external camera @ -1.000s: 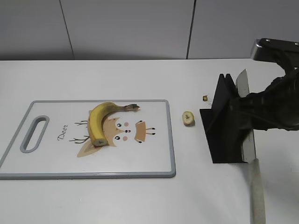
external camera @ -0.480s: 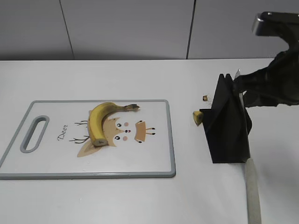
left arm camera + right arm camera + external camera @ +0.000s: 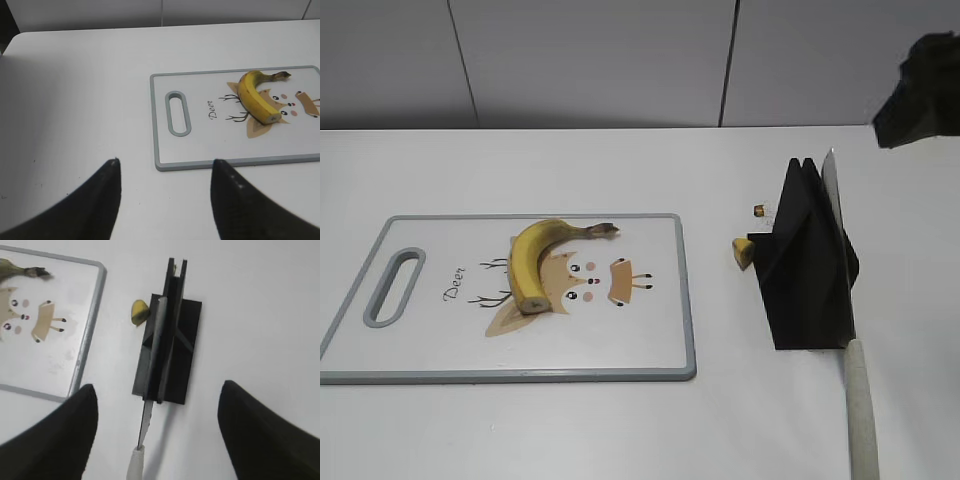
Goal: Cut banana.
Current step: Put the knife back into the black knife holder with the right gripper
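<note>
Banana (image 3: 535,262), curved and yellow with its cut end toward the near edge, lies on the white cutting board (image 3: 440,350), over the printed deer drawing beside the word "Deer". The board sits flat on the white table (image 3: 570,170), its handle slot at the left end.

Off the board's right edge stands a black knife rack (image 3: 805,270). The knife (image 3: 847,330) rests in it, blade held in the slot and the pale handle sticking out toward the near side. A small cut piece of banana (image 3: 742,252) lies against the rack's left side, and a tiny dark bit (image 3: 758,210) sits just behind it.

Looking down from the right wrist, the right gripper (image 3: 157,435) is spread wide, empty, high above the rack. From the room's side only a dark part of that arm shows at the top right corner.

The left gripper (image 3: 165,197) appears only in its own wrist view: fingers apart, holding nothing, above bare table just short of the board's handle end.
</note>
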